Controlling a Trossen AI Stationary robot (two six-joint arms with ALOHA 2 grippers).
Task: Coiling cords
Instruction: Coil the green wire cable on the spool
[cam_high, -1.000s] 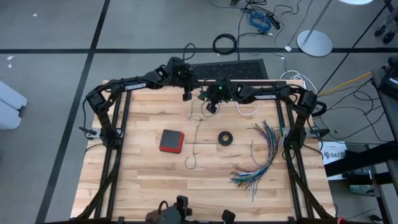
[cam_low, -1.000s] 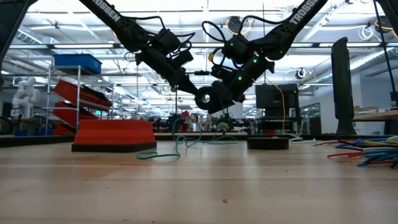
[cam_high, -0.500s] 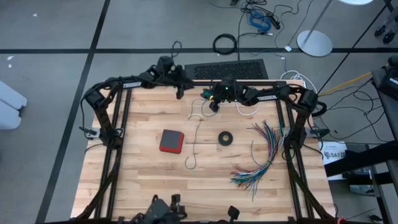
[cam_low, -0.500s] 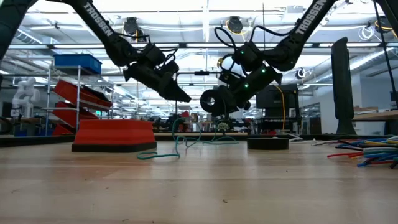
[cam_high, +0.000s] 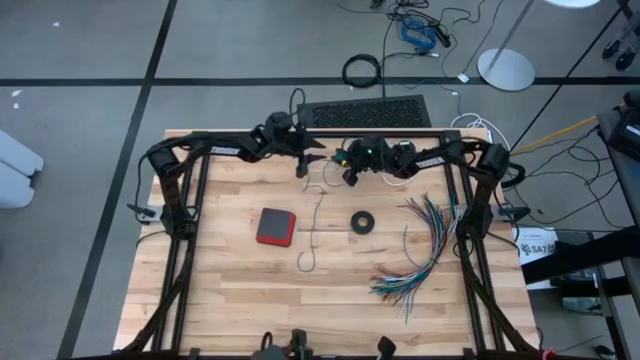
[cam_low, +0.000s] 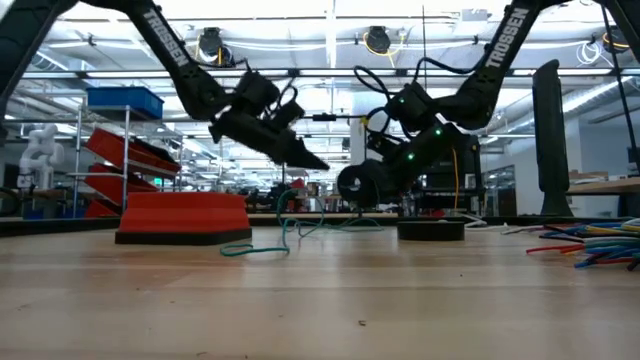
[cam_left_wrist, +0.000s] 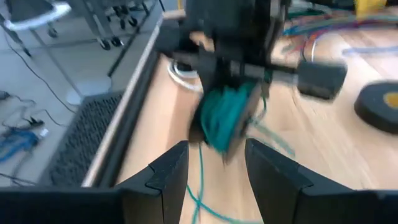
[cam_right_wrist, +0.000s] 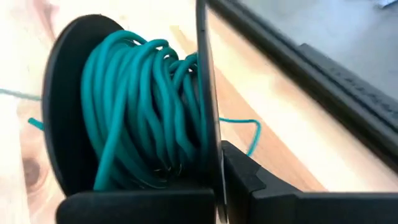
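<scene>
Far centre of worktop (cam_high: 230, 300), seen from above: left gripper (cam_high: 303, 168) and right gripper (cam_high: 350, 175) side by side above the far edge, apart from each other

Right gripper, jaws pressed together on a black spool (cam_right_wrist: 68, 112) wound with many turns of the teal-green cord (cam_right_wrist: 140, 106); same spool visible as a dark disc (cam_low: 358, 184) raised above the worktop in the low view, and blurred beyond the left arm's own fingers (cam_left_wrist: 168, 171) in the left wrist view

Left gripper (cam_low: 312, 162), jaws spread and empty, raised above the worktop just left of the spool, pointing toward it

Loose remainder of teal-green cord (cam_high: 312, 225) trailing from below the grippers toward the near side, ending in a hook-shaped curl (cam_high: 306, 262) near the worktop's centre; lying slack on the wood (cam_low: 285, 235) in the low view

White cord (cam_high: 395, 178) looped on the worktop just right of the right gripper, near the far edge

Elsewhere on worktop: red square block (cam_high: 275, 226) left of the trailing cord; small black ring (cam_high: 362, 222) right of it; fanned bundle of multicoloured wires (cam_high: 425, 250) at right
</scene>
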